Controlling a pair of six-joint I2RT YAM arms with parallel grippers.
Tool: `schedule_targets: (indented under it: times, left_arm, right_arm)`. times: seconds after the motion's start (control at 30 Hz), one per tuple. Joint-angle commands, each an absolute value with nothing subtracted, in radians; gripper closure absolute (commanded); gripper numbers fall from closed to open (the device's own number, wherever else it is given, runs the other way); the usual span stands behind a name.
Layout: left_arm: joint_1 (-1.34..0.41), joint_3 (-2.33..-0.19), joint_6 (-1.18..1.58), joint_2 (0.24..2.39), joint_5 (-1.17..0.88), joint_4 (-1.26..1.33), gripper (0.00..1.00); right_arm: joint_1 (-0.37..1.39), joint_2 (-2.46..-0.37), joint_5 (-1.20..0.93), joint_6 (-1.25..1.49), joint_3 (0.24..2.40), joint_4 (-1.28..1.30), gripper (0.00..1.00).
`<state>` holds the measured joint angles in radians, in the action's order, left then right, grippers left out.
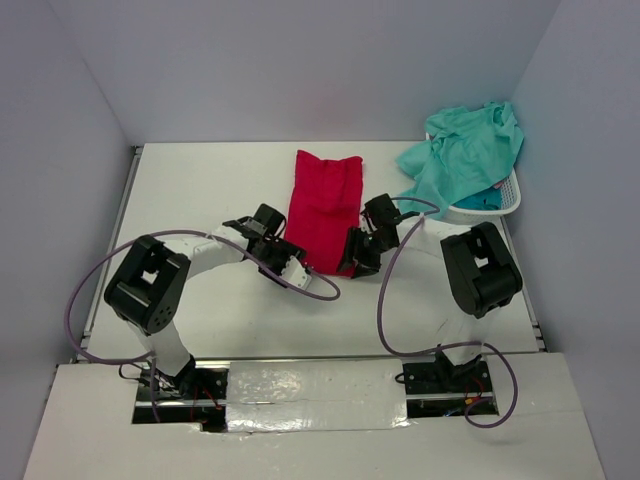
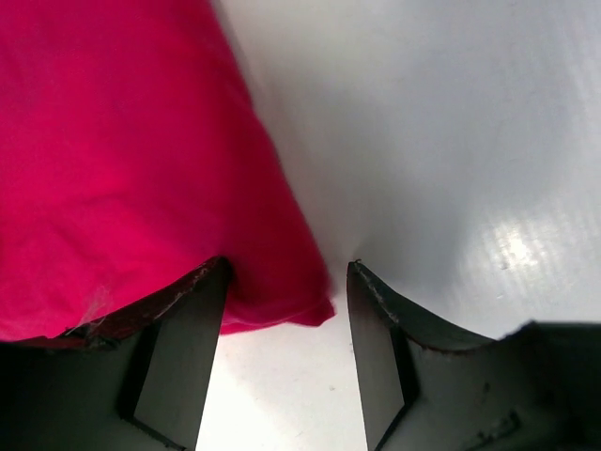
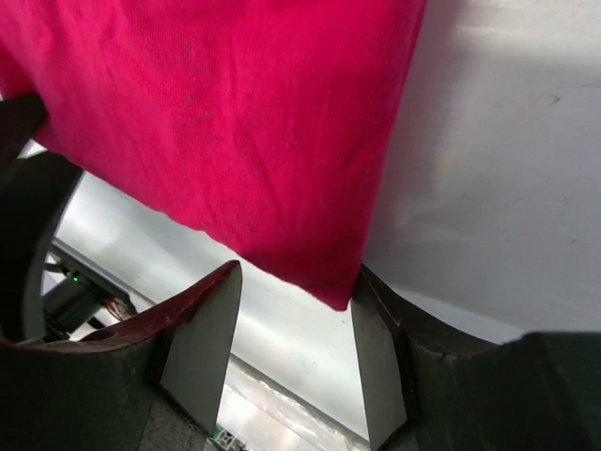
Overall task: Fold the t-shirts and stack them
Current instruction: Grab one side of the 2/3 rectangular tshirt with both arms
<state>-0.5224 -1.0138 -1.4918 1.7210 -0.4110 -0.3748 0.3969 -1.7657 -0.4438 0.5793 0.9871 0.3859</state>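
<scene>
Pale walls [image 1: 300, 60] close in on three sides of a white table [image 1: 200, 190], and the tabletop throws back a soft glare just beside the red shirt. The red shirt [image 1: 325, 205] lies flat on the table, folded into a long narrow strip. Its far end is a little wider and has a notch in it. An arm reaches in on each side of its near end.

To the right of the red shirt and slightly farther back sits a white basket [image 1: 512, 205], close against the right wall. A mint-teal shirt [image 1: 470, 150] is heaped over the basket in a crumpled bundle, one fold spilling over the rim towards the red shirt. A darker teal shirt [image 1: 487, 198] peeks out from under it inside the basket.

The left gripper [image 2: 286, 268] hangs at the red shirt's near left corner with its fingers spread. The corner of the cloth lies in the gap, not pinched. The right gripper [image 3: 296, 272] is at the red shirt's near right corner, fingers likewise apart, and the tip of the cloth points into the space between them
</scene>
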Motion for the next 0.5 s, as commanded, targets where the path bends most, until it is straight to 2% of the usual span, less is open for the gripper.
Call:
schedule_targets:
  times: [0.0, 0.1, 0.13, 0.2, 0.23, 0.3, 0.33, 0.4, 0.47]
  left_arm:
    - [-0.537, -0.989, -1.535, 1.712, -0.445, -0.384, 0.35]
    - [-0.538, -0.979, -1.557, 1.723, -0.423, -0.385, 0.35]
    - [-0.538, -0.977, -1.552, 1.729, -0.417, -0.379, 0.36]
    - [-0.545, -0.971, -1.49, 1.739, -0.399, -0.341, 0.41]
    - [-0.549, -0.966, -1.458, 1.743, -0.384, -0.281, 0.57]
    - [-0.551, -0.969, -1.415, 1.752, -0.348, -0.255, 0.74]
    - [-0.551, -0.965, -1.408, 1.752, -0.335, -0.242, 0.91]
    - [-0.549, -0.956, -1.385, 1.749, -0.304, -0.236, 1.0]
    - [-0.549, -0.968, -1.362, 1.746, -0.287, -0.271, 1.0]
  right_arm:
    - [0.38, -1.787, -0.448, 0.591, 0.977, 0.342, 0.43]
    - [0.377, -1.793, -0.451, 0.589, 0.982, 0.345, 0.53]
    - [0.379, -1.793, -0.453, 0.589, 0.979, 0.342, 0.61]
    - [0.379, -1.793, -0.456, 0.588, 0.977, 0.342, 0.69]
    - [0.379, -1.795, -0.465, 0.584, 0.977, 0.344, 0.77]
    - [0.379, -1.796, -0.471, 0.581, 0.979, 0.347, 0.85]
    - [0.379, -1.796, -0.479, 0.578, 0.979, 0.347, 0.93]
    - [0.379, -1.79, -0.491, 0.569, 0.982, 0.345, 1.0]
    - [0.377, -1.783, -0.498, 0.551, 0.992, 0.367, 1.0]
